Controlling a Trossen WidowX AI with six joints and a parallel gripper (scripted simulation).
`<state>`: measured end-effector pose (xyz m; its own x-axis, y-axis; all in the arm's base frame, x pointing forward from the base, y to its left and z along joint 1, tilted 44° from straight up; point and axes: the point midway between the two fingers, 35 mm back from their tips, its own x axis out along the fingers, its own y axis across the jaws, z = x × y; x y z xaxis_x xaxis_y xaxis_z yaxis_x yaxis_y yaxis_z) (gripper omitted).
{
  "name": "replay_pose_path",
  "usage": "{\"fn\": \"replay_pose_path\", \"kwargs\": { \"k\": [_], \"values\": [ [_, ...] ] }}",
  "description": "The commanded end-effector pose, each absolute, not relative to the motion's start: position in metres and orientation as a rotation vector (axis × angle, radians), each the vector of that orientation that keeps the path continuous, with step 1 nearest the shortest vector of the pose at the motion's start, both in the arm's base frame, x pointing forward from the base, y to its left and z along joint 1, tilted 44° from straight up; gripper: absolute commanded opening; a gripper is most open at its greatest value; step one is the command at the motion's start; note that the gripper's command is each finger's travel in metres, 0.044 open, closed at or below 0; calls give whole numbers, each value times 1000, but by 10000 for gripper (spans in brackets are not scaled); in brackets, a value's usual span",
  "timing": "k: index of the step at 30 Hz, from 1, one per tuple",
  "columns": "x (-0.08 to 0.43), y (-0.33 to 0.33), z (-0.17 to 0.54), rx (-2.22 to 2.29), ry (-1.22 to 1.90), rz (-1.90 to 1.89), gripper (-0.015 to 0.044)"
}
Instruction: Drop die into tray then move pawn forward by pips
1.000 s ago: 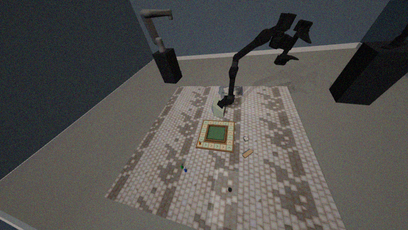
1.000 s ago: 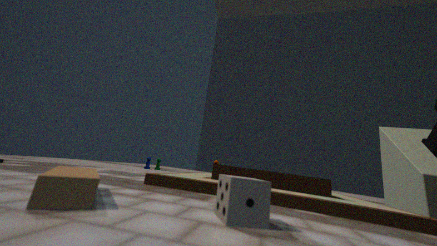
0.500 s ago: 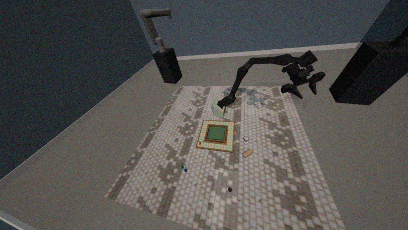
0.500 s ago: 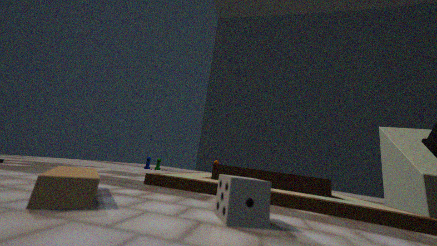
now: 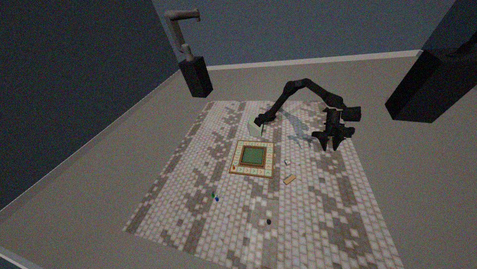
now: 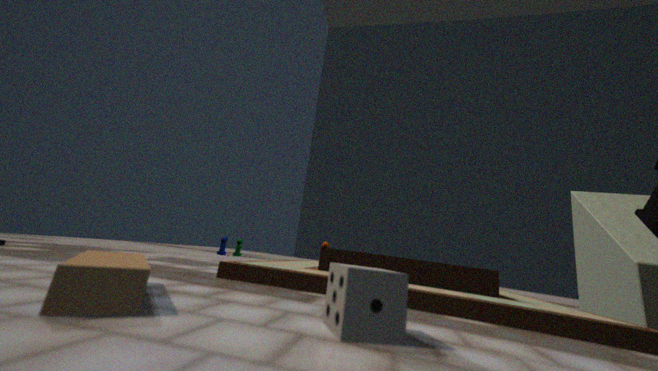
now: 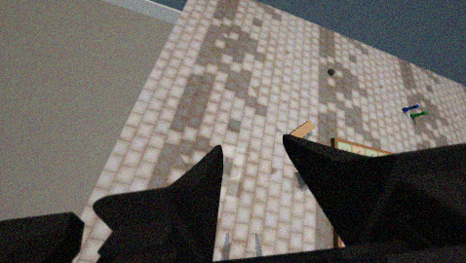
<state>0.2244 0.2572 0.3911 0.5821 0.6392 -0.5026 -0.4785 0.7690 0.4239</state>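
Observation:
The white die (image 5: 287, 162) (image 6: 368, 302) lies on the table to the right of the board (image 5: 253, 170) (image 6: 271, 277) (image 7: 358, 147). One pip shows on one side and five on another; its top is too slanted to read. It does not show in the wrist view. The green dice tray (image 5: 253, 156) (image 6: 451, 278) in the board's middle holds nothing. The orange pawn (image 5: 233, 167) (image 6: 325, 244) stands on the board's near left corner square in the top view. My gripper (image 5: 330, 149) (image 7: 252, 144) is open and empty, above the table and well right of the die.
A tan block (image 5: 289, 179) (image 6: 103, 285) (image 7: 303, 130) lies near the die. Blue (image 5: 216, 199) (image 6: 223, 246) (image 7: 410, 108) and green (image 5: 212, 195) (image 6: 238, 248) (image 7: 419, 115) pawns and a dark round thing (image 5: 268, 221) (image 7: 330, 72) are farther off. A pale block (image 5: 256, 130) (image 6: 602, 267) stands by my arm's base.

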Motion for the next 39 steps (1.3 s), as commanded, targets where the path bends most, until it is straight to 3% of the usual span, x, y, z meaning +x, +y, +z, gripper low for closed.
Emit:
{"fn": "replay_pose_path", "kwargs": {
  "k": [1, 12, 39],
  "values": [
    [247, 256, 321, 98, 861, 719, 275],
    [263, 209, 172, 108, 1256, 1018, 275],
    [258, 231, 148, 122, 1264, 1033, 275]
  ]
}}
